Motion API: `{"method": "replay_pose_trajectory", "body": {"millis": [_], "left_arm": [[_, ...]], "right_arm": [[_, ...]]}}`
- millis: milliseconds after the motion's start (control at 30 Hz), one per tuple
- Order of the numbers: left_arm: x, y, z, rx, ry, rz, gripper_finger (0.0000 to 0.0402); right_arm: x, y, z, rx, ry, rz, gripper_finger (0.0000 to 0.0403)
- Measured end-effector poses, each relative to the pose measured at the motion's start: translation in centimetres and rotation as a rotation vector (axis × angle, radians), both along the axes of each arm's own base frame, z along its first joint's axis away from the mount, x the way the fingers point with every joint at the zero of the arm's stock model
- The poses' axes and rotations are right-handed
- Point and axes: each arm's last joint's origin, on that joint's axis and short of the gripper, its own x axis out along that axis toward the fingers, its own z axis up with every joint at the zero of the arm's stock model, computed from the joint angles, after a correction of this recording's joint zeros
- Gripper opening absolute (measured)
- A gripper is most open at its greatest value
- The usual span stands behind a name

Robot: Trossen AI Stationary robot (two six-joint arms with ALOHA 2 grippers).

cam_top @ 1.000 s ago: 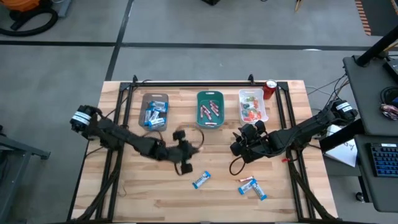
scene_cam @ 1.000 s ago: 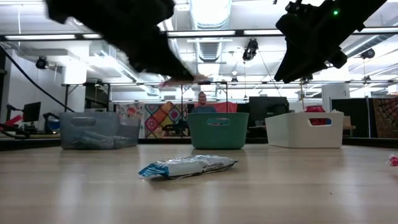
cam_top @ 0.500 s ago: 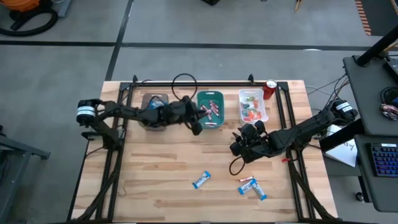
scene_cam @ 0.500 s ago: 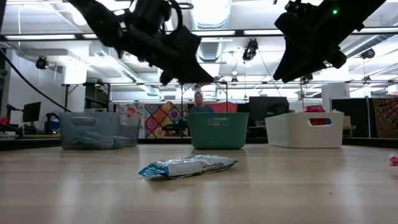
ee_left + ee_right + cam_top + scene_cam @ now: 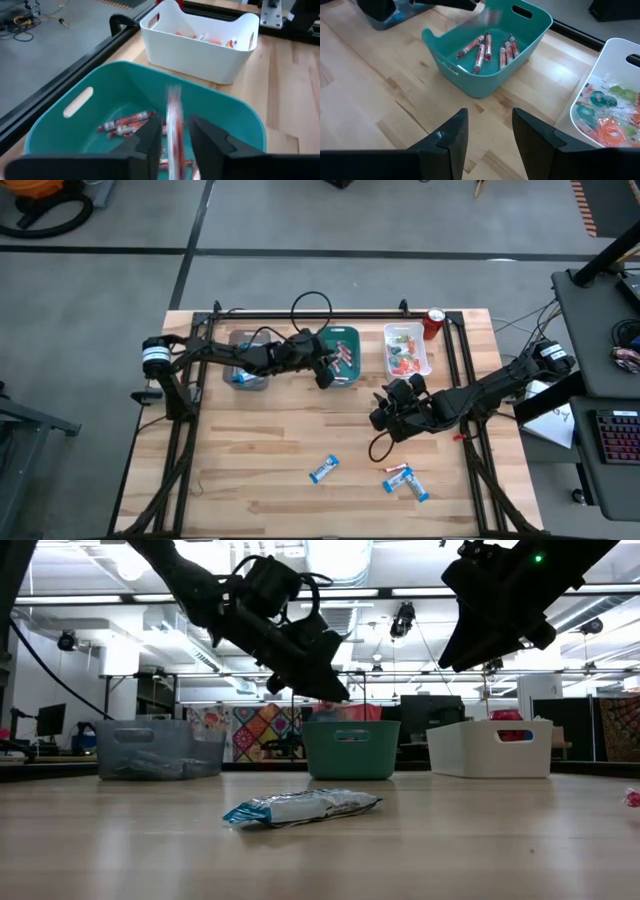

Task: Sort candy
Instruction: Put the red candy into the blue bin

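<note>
Start with the slim red-and-white wrapped candy stick [image 5: 173, 125]: it hangs blurred between the fingers of your left gripper [image 5: 175, 137], directly over the teal plastic tray [image 5: 60, 125]. It seems to be just leaving the fingers, which stand narrowly apart around it, so you cannot tell for sure whether they are pinching it or have let go. Several matching red sticks [image 5: 482, 47] already lie in that tray.

From above, the left gripper [image 5: 324, 370] sits over the tray's near-left edge. To the tray's left, the translucent grey plastic tray [image 5: 232, 345] holds blue-and-white bar wrappers, and to its right the white plastic tray [image 5: 428, 358] holds small red, orange and green wrapped pieces [image 5: 610, 117]. A red can [image 5: 434, 322] stands just beside the white tray.

Your right gripper [image 5: 383, 418] waits above the wooden table [image 5: 250, 480], in front of the white tray, its fingers parted with nothing between them.

Most of the sorting looks done. Three blue-and-white bar candies are left loose on the table: one alone [image 5: 322, 470] and two lying close together [image 5: 405, 478] near the front. A small red-and-white candy stick lies beside the two close-together bars.
</note>
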Motion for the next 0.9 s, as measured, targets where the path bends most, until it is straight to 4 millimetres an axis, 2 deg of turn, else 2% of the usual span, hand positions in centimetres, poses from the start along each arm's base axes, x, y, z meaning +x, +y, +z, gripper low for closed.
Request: {"method": "replay_pose_trajectory", "body": {"millis": [167, 333, 533, 733, 900], "left_arm": [[-0.2, -0.1, 0.1, -0.007, 0.026, -0.003, 0.0126], [-0.4, -1.4, 0.4, -0.024, 0.051, -0.03, 0.0146], [0.1, -5.7, 1.2, -0.017, 0.03, -0.149, 0.0145], [-0.5, -10.4, 2.1, -0.015, 0.054, -0.278, 0.0136], [-1.7, -13.6, 2.5, 0.029, 0.118, -0.293, 0.0129]], "right_arm": [[0.0, 0.0, 0.0, 0.001, 0.0, 0.001, 0.0146], [0.3, 0.2, 0.1, 0.047, -0.019, 0.022, 0.0146], [0.7, 1.0, 0.0, 0.257, 0.012, 0.155, 0.0146], [1.5, 3.0, -0.1, 0.451, 0.066, 0.513, 0.0142], [1.5, 5.4, -1.9, 0.507, 0.24, 0.632, 0.013]]}}
